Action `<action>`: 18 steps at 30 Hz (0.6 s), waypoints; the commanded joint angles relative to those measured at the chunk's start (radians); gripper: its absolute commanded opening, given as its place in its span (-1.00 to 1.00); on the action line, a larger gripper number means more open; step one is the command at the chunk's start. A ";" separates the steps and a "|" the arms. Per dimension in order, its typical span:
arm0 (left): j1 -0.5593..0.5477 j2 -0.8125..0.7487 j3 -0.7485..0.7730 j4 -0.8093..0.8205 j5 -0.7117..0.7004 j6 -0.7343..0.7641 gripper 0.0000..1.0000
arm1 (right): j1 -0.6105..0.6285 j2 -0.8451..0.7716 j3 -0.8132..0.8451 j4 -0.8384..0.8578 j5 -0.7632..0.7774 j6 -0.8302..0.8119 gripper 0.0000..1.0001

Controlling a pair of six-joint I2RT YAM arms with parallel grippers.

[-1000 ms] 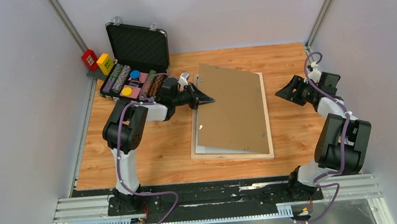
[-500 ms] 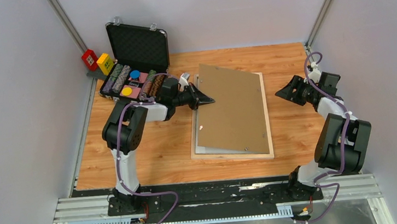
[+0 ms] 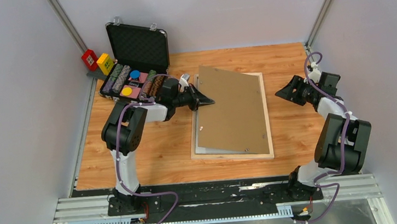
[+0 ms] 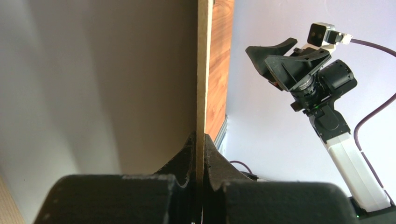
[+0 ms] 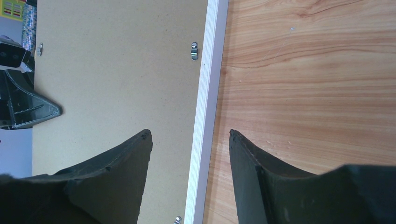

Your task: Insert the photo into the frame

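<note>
Top external view: left gripper (image 3: 208,101) pinches the brown board (image 3: 234,108) at its 9 o'clock edge, tilting it over the frame (image 3: 267,117) lying mid-table (image 3: 161,148); right gripper (image 3: 282,94), at 3 o'clock, jaws spread, holds nothing.

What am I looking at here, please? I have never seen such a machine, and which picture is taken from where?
These are two robot arms bolted at the near edge of a table. One picture comes from a camera above and behind them; the other two come from a camera on each wrist, showing its own gripper. On the table lie a pale wooden frame and, far left, an open black case. The left gripper is shut on the edge of a brown board, askew over the frame. The right gripper is open and empty. No photo is visible.
</note>
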 commanded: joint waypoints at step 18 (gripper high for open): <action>-0.018 0.005 0.046 -0.008 0.032 0.036 -1.00 | -0.008 0.004 -0.004 0.049 -0.026 -0.008 0.21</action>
